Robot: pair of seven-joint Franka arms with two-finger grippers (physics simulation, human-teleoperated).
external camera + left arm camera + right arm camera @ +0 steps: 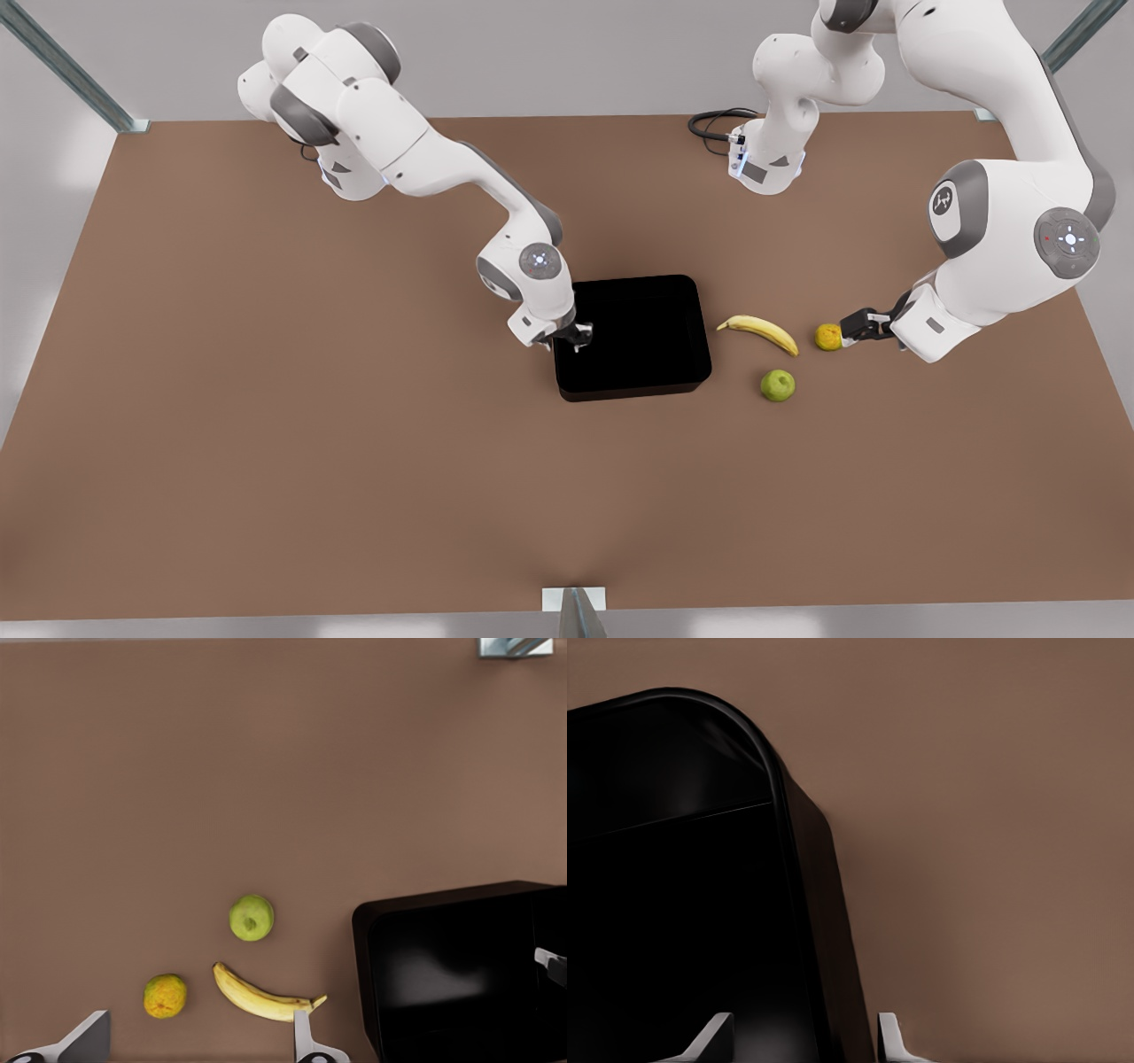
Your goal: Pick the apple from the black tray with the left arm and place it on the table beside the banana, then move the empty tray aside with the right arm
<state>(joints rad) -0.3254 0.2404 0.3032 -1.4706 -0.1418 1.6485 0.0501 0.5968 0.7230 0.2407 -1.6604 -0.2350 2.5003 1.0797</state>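
A large flat matte brown tabletop (266,425) spans nearly the whole front view, plain and unmarked, its far edge running across the upper part of the frame and its near edge along the bottom. Behind it, across the top of the frame, stands a pale grey wall (567,53), evenly lit with no sharp shadows. Grey-green metal frame struts slant in at the upper left corner (66,62) and the upper right corner (1076,31), each meeting the tabletop's far corners. A small pale metal bracket (574,601) sits at the bottom centre edge. A coiled black cable (709,124) lies upper right of centre.
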